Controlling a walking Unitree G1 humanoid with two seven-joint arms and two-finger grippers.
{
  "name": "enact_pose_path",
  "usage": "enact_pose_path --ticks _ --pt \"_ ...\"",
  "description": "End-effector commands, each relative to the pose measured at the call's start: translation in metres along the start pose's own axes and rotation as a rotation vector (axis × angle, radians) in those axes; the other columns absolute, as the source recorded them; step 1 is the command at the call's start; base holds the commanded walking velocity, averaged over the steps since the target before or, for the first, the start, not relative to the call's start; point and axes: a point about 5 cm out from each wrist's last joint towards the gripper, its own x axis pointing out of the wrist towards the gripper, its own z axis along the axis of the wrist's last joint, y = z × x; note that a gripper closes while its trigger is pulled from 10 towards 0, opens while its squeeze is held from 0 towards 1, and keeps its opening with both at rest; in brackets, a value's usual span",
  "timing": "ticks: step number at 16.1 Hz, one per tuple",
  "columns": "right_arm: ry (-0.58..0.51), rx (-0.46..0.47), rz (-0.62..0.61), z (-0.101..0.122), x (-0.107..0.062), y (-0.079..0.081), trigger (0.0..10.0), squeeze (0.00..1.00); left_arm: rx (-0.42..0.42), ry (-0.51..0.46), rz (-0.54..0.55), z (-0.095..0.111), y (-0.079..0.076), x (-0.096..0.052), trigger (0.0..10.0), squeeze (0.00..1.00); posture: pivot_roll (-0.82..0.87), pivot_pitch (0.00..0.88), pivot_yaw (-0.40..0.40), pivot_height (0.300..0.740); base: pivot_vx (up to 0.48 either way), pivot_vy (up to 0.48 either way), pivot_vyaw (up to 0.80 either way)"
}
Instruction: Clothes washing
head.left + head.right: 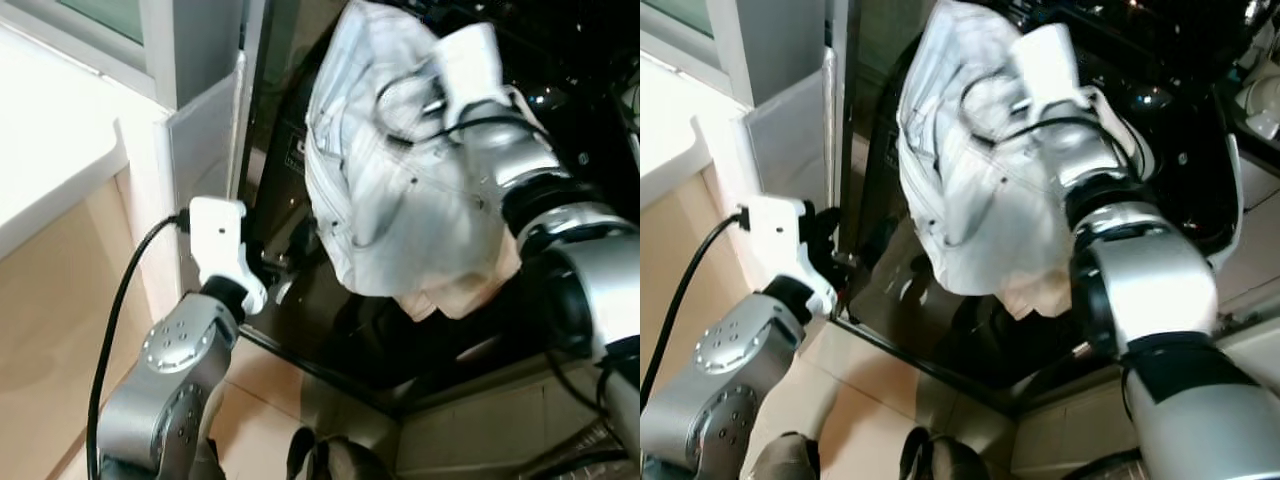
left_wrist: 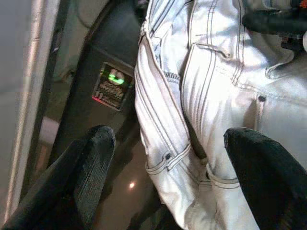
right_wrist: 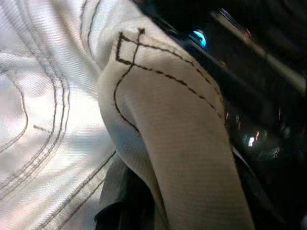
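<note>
The right arm (image 1: pixel 560 200) is lifted up high, and a pair of pale jeans (image 1: pixel 390 190) hangs from its hand. The jeans hang in a big bunch in the middle of the scene, above the dark washing machine (image 1: pixel 1180 120). They are light, almost white, with dark stitching and small rivets. A cream bit of pocket lining pokes out at the bottom of the bunch.

The right hand (image 3: pixel 122 203) is pressed into the top of the cloth. In the right wrist view a thick fold of the jeans lies right across it, and I cannot tell if the fingers are spread or pressed together. A black cable loops across the cloth near the wrist.

The left hand (image 2: pixel 168 167) is lower and to the left, near the left edge of the machine. Its 2 black fingers (image 2: pixel 91 163) are spread wide apart and hold nothing. In the left wrist view the jeans hang just past the fingers, and I cannot tell if they touch.

A small panel (image 2: pixel 111 86) on the dark machine glows with green and red lights. A pale wall corner (image 1: pixel 195 130) stands at the left, beside the machine. The floor (image 1: pixel 270 400) near the robot is light tile.
</note>
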Motion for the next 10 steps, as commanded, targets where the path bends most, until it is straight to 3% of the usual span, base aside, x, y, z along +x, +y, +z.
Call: enact_pose_path --ticks 1,2,3,4,5,7,9,10 --pt "0.017 0.262 -0.074 -0.003 -0.001 -0.023 10.0 0.00 -0.011 0.034 -0.032 -0.005 -0.007 0.007 10.0 0.00 0.10 0.111 -0.249 0.740 0.000 0.000 0.00" --pt "0.017 0.262 -0.074 -0.003 -0.001 -0.023 10.0 0.00 -0.011 0.034 -0.032 -0.005 -0.007 0.007 10.0 0.00 0.10 0.111 -0.249 0.740 0.000 0.000 0.00" --pt "0.014 0.329 -0.072 -0.002 -0.001 -0.023 10.0 0.00 -0.011 0.035 -0.028 -0.006 -0.006 0.009 10.0 0.00 0.10 0.107 -0.248 0.740 0.000 0.000 0.00" --pt "0.011 0.532 -0.123 -0.001 -0.001 -0.031 10.0 0.00 -0.028 0.042 0.026 -0.008 0.000 0.015 10.0 0.00 0.09 0.077 -0.237 0.740 0.000 0.000 0.00" --pt "0.020 0.631 -0.177 -0.005 -0.002 -0.036 10.0 0.00 -0.024 0.051 0.142 -0.014 0.010 0.023 10.0 0.00 0.08 0.047 -0.228 0.740 0.000 0.000 0.00" --pt "-0.016 0.591 -0.136 0.000 -0.001 -0.028 10.0 0.00 0.002 0.024 0.179 -0.014 0.012 0.030 10.0 0.00 0.08 0.014 -0.209 0.740 0.000 0.000 0.00" --pt "-0.141 0.511 -0.104 0.028 -0.001 -0.029 10.0 0.00 0.066 -0.022 0.165 -0.008 0.012 0.034 10.0 0.00 0.07 0.000 -0.187 0.740 0.000 0.000 0.00" --pt "-0.170 0.514 -0.104 0.035 -0.001 -0.033 10.0 0.00 0.065 -0.038 0.164 -0.006 0.013 0.036 10.0 0.00 0.06 0.000 -0.182 0.740 0.000 0.000 0.00"
